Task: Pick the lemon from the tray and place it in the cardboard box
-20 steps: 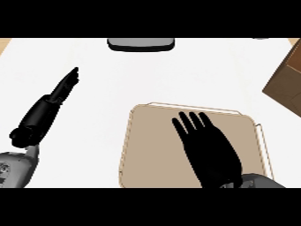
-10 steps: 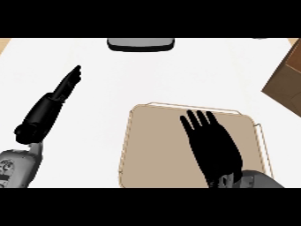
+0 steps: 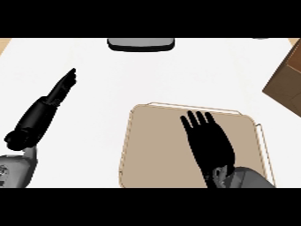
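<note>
Right hand [image 3: 208, 141] flat over tan tray [image 3: 152, 145], fingers straight and apart.
Brown cardboard box [image 3: 296, 81] at worktop's [image 3: 178, 75] right edge; dark grey object [image 3: 141, 43] at far edge. Left hand [image 3: 60, 88] outstretched, fingers straight together. Lemon hidden from sight.

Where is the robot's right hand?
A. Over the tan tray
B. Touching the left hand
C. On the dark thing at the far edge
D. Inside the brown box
A: the right hand lies flat with straight fingers over the tan tray, well apart from the cardboard box and the left hand.
</note>
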Controlling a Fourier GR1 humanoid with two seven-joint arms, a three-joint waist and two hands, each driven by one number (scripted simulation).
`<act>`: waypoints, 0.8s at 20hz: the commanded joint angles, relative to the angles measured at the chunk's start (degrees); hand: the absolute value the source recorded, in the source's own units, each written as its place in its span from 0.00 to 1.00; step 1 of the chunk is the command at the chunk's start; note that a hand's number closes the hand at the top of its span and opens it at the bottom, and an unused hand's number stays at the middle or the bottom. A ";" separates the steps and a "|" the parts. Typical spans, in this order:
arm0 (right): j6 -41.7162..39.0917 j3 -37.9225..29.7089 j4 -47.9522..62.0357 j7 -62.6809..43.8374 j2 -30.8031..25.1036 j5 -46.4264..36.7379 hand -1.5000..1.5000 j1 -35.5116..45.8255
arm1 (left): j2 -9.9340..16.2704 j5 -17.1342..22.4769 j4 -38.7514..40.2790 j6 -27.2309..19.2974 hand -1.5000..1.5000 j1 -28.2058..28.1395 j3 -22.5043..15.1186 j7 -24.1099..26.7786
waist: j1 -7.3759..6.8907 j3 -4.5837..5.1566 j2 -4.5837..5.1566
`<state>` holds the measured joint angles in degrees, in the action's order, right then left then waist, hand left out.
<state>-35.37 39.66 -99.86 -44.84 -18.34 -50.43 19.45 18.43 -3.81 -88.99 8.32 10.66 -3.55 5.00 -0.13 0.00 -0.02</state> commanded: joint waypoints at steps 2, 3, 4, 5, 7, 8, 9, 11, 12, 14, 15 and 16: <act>3.17 0.92 1.43 2.08 -0.87 -5.87 0.00 -4.95 | 1.51 1.57 0.44 3.46 0.50 1.85 3.68 -0.51 | 0.19 0.00 0.00; -2.80 -2.77 -1.78 -0.47 1.11 -4.43 0.00 -1.65 | -0.15 0.91 0.57 2.51 0.50 3.74 3.15 -3.33 | 0.23 0.00 -0.02; 0.36 -1.98 -0.53 2.42 -0.53 -6.37 0.00 -4.33 | 0.18 0.35 3.55 3.57 0.50 2.01 3.81 0.81 | 0.23 0.00 0.01; -0.63 -2.06 3.28 1.61 2.85 -7.08 0.00 -1.52 | -3.18 -1.27 -0.29 1.34 0.50 0.97 0.53 -1.22 | 0.04 0.00 0.00; 2.06 -4.83 6.45 7.37 0.41 -7.15 0.00 -2.20 | -1.34 -0.78 -2.05 2.88 0.50 -1.61 2.66 -0.43 | -0.06 0.00 0.01; -0.70 -6.91 3.06 7.00 0.45 -5.88 0.00 -2.14 | -3.06 -1.33 0.12 2.51 0.50 -0.74 1.75 0.17 | 0.10 0.00 0.00; 2.60 -5.61 7.90 9.19 0.93 -7.61 0.00 -2.98 | -1.04 -0.83 -2.08 3.57 0.50 0.37 3.50 -2.49 | -0.01 -0.01 0.01; 7.50 -4.20 7.62 11.40 -0.42 -9.70 0.00 -6.66 | -1.74 -0.43 -0.68 3.78 0.50 1.44 3.88 -2.56 | 0.16 -0.01 0.01; 6.10 -5.05 10.87 14.72 -0.56 -8.43 0.00 -4.13 | -2.51 -2.75 3.64 2.03 0.50 2.51 3.82 1.93 | 0.16 0.00 0.09; 5.96 -0.76 9.16 13.29 2.93 -10.81 1.00 -4.12 | -1.84 -1.06 5.14 4.00 0.50 6.22 4.75 -0.28 | 0.35 0.00 0.08; 1.88 -4.31 8.27 16.59 0.91 -8.61 1.00 0.29 | -1.58 -0.44 1.70 4.98 0.50 2.04 4.48 0.28 | -0.02 0.01 0.02; 6.82 -3.21 10.93 19.85 -0.97 -10.91 1.00 -1.59 | -1.70 -1.39 1.48 4.60 0.50 4.80 4.01 -3.39 | 0.07 -0.02 0.04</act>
<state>-30.92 35.79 -90.53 -31.01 -17.47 -59.45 17.44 16.71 -4.99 -87.73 12.08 13.26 0.18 3.96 -0.06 0.01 0.00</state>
